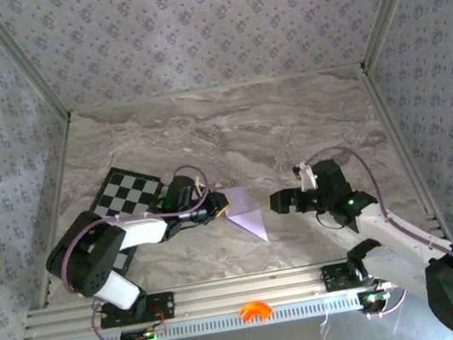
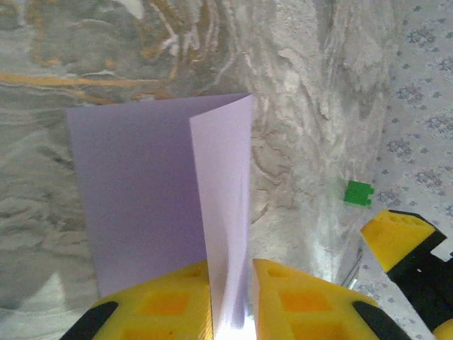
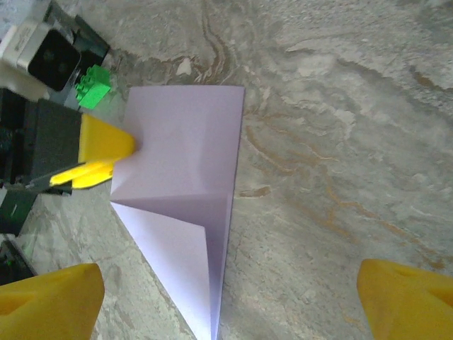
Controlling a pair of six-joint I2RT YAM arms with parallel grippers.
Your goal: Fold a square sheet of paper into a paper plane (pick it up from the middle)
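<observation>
One paper (image 3: 180,163) lies on the table (image 1: 288,126) at the centre of the top view, between the two end effectors. It is thin, matte and pale lilac, creased into a shape with a square upper end that tapers to a sharp point. In the right wrist view the point reaches the bottom edge of the frame, and one diagonal fold crosses the lower half. The table has a marbled grey and beige stone pattern, with rust-coloured veins.

The left end effector (image 2: 230,268) has two blocky yellow fingers standing close on either side of a raised flap at the paper's edge. The flap fills the narrow gap between them, and I cannot tell whether they pinch it. In the right wrist view these fingers meet the paper's left edge.

The right end effector (image 3: 226,301) is spread wide, its yellow tips at the two bottom corners of its own view. Nothing is held between them, and the paper's point sits in the gap, apart from both tips.

One small green studded block (image 2: 358,193) sits on the table near the left end effector. One black-and-white checkerboard (image 1: 127,193) lies flat in the left half of the top view, partly under the left arm.
</observation>
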